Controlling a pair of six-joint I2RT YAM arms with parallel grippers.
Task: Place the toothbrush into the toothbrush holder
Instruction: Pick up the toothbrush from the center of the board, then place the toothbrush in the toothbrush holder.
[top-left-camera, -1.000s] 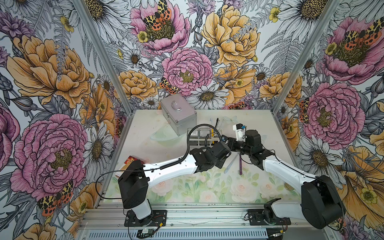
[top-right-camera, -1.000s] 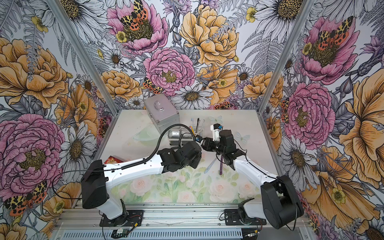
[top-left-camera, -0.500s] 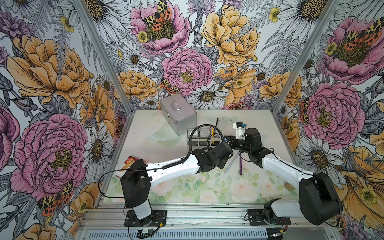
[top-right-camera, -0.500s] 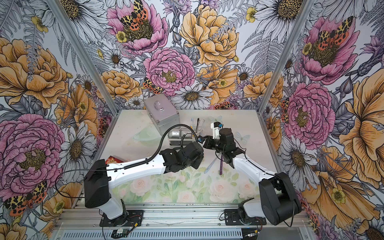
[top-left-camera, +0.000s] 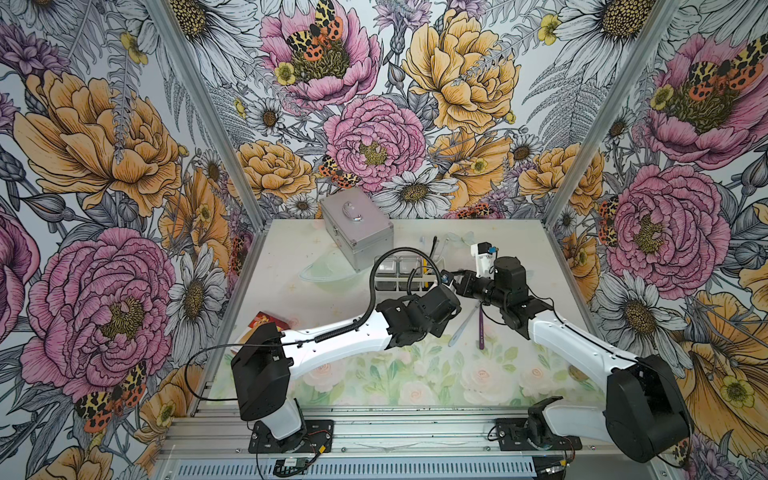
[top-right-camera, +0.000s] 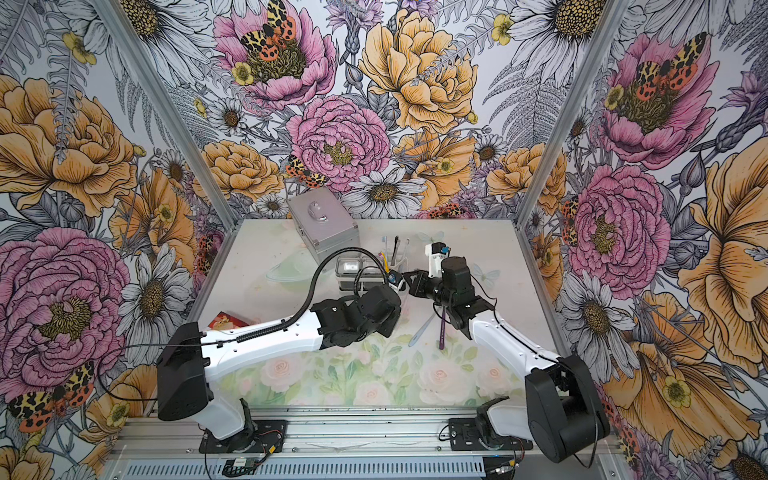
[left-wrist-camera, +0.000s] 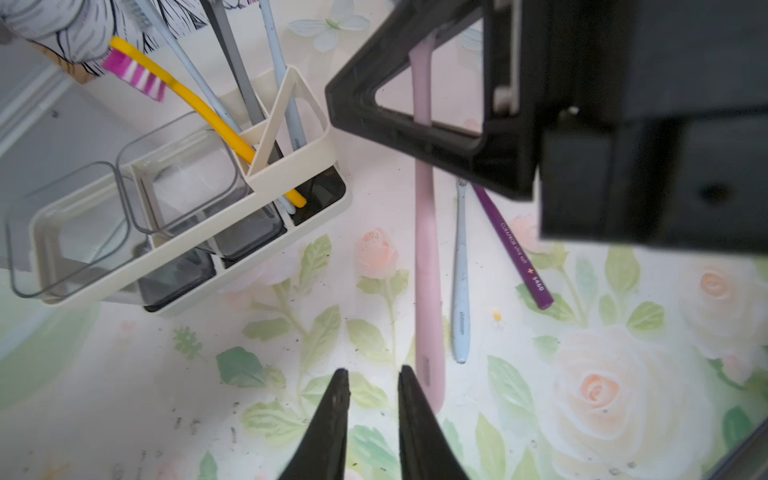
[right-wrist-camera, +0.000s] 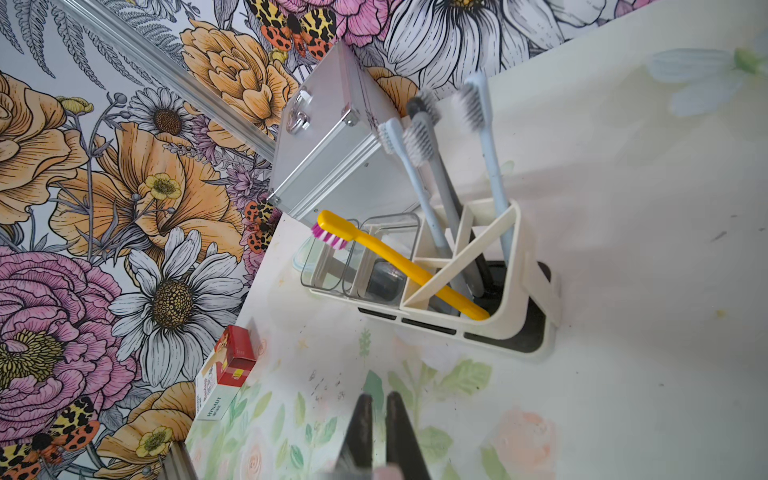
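Pink plastic toothbrush (left-wrist-camera: 428, 270) is pinched between the closed jaws of the right gripper (right-wrist-camera: 378, 397). Its handle end lies just beside the left gripper (left-wrist-camera: 373, 370), whose jaws stand narrowly apart with nothing between them. The cream three-compartment toothbrush holder (right-wrist-camera: 515, 291) stands nearby, a yellow plastic toothbrush (right-wrist-camera: 395, 257) leaning in its end compartment. A pale blue toothbrush (left-wrist-camera: 459, 270) and a purple toothbrush (left-wrist-camera: 515, 253) lie on the floral mat (left-wrist-camera: 602, 395).

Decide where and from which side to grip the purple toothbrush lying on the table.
I'd grip the purple toothbrush on its handle toward the free butt end, coming straight down with the end effector closing across it. It lies flat; its other end is hidden under the right arm and nears the light blue toothbrush.
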